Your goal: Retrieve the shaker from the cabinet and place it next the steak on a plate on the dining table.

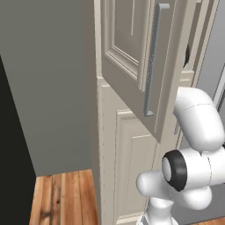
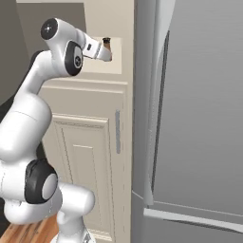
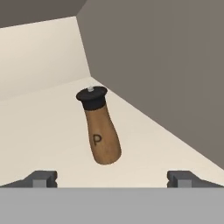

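Two dark fingertips point(image 3: 43, 178) of mine stand wide apart at the bottom of the hand view, with nothing between them. Ahead of my gripper point(image 3: 112, 179), the shaker point(image 3: 99, 127) stands on the cream shelf point(image 3: 39, 127) inside the cabinet point(image 2: 95, 137), roughly midway between my fingers and a little toward the left one, and clear of both. It is brown wood with a black cap and a letter P on its side, and it looks tilted in this view, cap to the upper left. A grey wall point(image 3: 166, 65) of the compartment runs close on its right.

From the right base view, my hand reaches into the open upper compartment, and the shaker's dark cap point(image 2: 106, 42) shows just past it. From the left base view, the upper door point(image 1: 145, 66) with its bar handle point(image 1: 154, 57) hangs swung open above my arm.
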Robot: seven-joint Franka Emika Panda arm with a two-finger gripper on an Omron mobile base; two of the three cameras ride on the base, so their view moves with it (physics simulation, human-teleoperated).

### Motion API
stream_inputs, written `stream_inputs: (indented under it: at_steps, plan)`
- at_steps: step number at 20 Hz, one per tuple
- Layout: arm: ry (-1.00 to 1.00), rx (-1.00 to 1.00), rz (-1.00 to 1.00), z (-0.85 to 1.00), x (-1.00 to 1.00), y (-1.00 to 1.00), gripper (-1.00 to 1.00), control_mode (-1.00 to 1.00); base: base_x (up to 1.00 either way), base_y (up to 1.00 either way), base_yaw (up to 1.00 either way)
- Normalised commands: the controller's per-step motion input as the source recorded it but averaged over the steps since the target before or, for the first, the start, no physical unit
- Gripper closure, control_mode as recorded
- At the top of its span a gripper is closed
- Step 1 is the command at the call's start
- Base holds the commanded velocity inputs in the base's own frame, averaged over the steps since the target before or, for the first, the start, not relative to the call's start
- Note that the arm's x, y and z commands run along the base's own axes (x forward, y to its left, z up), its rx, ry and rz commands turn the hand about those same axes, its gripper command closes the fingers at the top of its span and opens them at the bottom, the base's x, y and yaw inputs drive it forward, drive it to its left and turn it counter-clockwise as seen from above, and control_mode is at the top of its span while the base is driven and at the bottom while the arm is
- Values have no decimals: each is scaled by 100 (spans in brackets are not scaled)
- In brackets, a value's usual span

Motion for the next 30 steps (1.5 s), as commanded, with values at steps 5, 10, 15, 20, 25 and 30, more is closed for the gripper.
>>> stream_inputs:
  at_steps: [5, 10, 15, 20, 25, 30]
  plan:
    - [1, 0, 0, 0, 23, -2, -100, -100, 0, 0, 0]
    - [1, 0, 0, 0, 22, -8, -100, -100, 0, 0, 0]
    - [1, 0, 0, 0, 25, -7, -100, -100, 0, 0, 0]
    - [0, 0, 0, 0, 25, 0, -100, -100, 0, 0, 0]
    - [0, 0, 0, 0, 23, 0, -100, -100, 0, 0, 0]
    - [0, 0, 0, 0, 19, -2, -100, -100, 0, 0, 0]
